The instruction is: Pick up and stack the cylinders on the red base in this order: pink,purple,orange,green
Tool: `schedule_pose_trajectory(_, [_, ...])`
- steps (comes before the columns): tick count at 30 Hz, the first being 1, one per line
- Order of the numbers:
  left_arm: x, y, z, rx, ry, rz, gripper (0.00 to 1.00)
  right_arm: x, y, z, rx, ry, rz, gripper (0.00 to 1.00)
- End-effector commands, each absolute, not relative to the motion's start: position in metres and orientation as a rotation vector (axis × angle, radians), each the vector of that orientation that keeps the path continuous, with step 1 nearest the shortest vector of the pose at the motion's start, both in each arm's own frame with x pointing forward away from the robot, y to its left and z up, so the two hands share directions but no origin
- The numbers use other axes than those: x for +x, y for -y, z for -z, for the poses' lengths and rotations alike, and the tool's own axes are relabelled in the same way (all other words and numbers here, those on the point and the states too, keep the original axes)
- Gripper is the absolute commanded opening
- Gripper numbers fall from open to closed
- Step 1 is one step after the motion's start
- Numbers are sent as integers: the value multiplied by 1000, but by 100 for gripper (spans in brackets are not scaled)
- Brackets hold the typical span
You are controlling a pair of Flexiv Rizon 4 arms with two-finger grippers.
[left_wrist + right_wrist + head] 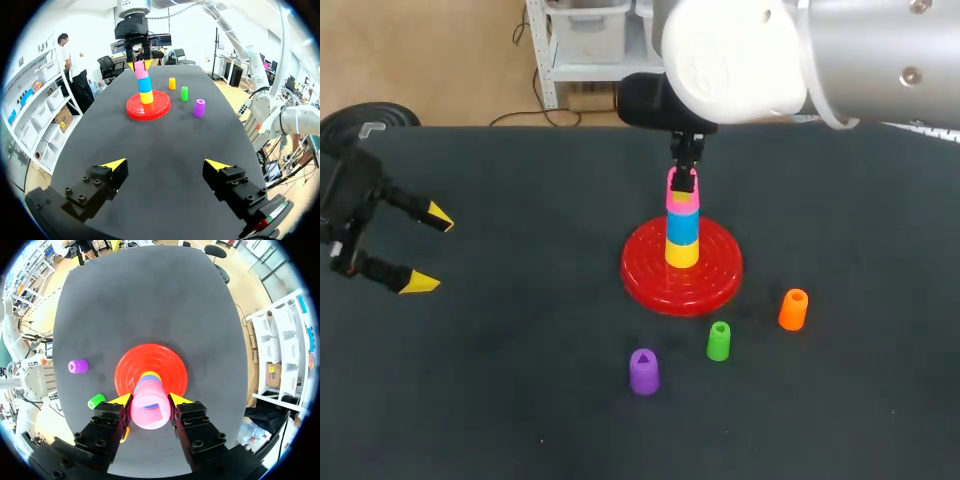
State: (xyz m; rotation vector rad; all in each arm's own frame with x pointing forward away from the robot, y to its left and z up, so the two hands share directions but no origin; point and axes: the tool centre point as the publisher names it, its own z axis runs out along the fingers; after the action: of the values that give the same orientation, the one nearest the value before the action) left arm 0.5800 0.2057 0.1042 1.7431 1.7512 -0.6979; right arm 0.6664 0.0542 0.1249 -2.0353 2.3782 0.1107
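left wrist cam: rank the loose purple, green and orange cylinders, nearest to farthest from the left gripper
From the left gripper:
1. Purple plastic cylinder: nearest, ahead of the open fingers.
2. Green plastic cylinder: beyond it, beside the red ridged base.
3. Orange plastic cylinder: farthest, past the green one.

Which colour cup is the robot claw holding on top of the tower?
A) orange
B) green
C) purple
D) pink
D: the right gripper clamps the pink plastic cylinder from both sides, atop the blue cylinder and the yellow cylinder on the round red base.
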Motion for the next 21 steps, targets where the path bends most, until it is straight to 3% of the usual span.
schedule_pose_trajectory(1, [580,-206,-103,1742,-1747,696,100,662,-53,-122,-2030,-2370,-110,0])
schedule_pose_trajectory(21, [580,-206,-103,1742,-1747,696,100,663,-49,-121,-2016,-2364,-101,0])
